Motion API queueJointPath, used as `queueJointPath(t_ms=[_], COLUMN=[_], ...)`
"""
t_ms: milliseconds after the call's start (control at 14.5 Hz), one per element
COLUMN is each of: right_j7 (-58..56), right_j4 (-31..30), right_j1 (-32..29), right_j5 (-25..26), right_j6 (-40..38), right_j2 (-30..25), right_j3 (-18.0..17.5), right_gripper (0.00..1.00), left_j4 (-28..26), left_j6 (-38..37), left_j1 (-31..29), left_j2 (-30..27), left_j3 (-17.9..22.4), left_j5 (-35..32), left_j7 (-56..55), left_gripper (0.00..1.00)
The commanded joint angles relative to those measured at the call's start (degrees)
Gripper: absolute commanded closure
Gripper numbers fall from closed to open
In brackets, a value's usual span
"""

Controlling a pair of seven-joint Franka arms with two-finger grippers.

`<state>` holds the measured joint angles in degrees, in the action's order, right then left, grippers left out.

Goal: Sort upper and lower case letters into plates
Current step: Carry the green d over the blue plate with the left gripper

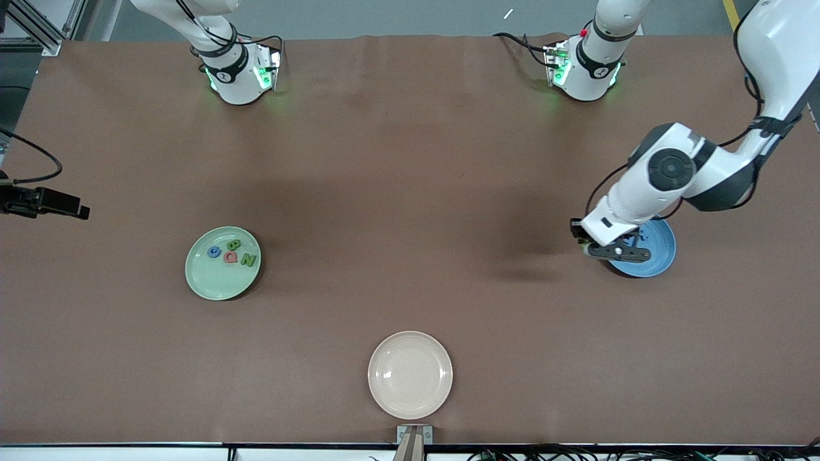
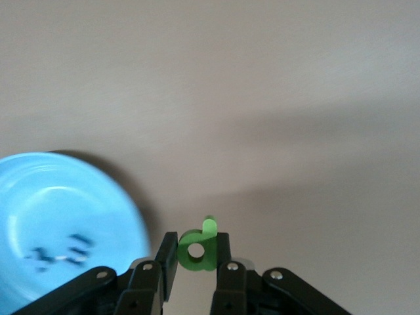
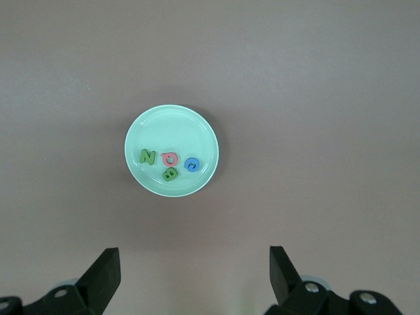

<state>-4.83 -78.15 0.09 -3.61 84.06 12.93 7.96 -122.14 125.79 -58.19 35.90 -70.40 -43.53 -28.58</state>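
Clamped between the narrow jaws of the left gripper (image 2: pixel 196 257) is the green p (image 2: pixel 198 248), pinched across its round bowl with the stem sticking out past the fingertips; in the front view this gripper (image 1: pixel 612 251) hangs at the right of the frame, over the edge of the blue plate (image 1: pixel 663 253) that faces the middle of the table. Dark little letters (image 2: pixel 60 254) already lie in that plate (image 2: pixel 39 197), blurred at the lower left of the left wrist view. To finish the step well, I judge the gripper should travel farther in over the plate's floor, drop low, and only then let go, since a release from here could land the letter on the rim or on the brown table (image 1: pixel 410 160). Wide apart and holding nothing, the right gripper (image 3: pixel 195 275) waits high over the pale green plate (image 3: pixel 200 134), which sits left of centre in the front view (image 1: pixel 204 282) with the blue C (image 1: pixel 214 252), green B (image 1: pixel 234 245), red Q (image 1: pixel 230 258) and green N (image 1: pixel 248 260) inside. A cream plate (image 1: pixel 410 403) lies bare at bottom centre.
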Motion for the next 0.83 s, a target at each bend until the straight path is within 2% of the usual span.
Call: queueJointPath(t_ms=[0,138,345,552,759], right_j7=[-0.4,-0.4,-0.6,-1.1,-1.1], right_j4=[-7.3,-7.3,-7.5,-7.5,-7.8], right_j1=[0.4,0.5,0.4,0.4,0.3], right_j5=[1.4,1.4,1.4,1.4,1.4], right_j6=[2.4,1.7,0.2,-0.8,-2.8], right_j2=[-5.6,-6.6,-9.0,-10.7,-12.1], right_j3=[-0.3,-0.2,-0.2,-0.2,-0.1], right_gripper=[0.00,0.00,0.00,0.00,0.00], left_j4=[-1.4,-1.4,-1.0,0.1,2.1], left_j6=[2.3,3.8,4.7,5.4,6.7], left_j1=[-7.9,-8.7,-8.4,-7.5,-3.4], left_j2=[2.5,2.8,4.1,5.8,5.9], left_j3=[-1.1,1.3,3.8,6.1,10.5], left_j5=[-0.8,-2.2,-10.7,-11.9,-12.2], left_j7=[9.7,12.6,12.8,14.8,16.3], left_gripper=[0.88,0.88,0.88,0.89,0.89])
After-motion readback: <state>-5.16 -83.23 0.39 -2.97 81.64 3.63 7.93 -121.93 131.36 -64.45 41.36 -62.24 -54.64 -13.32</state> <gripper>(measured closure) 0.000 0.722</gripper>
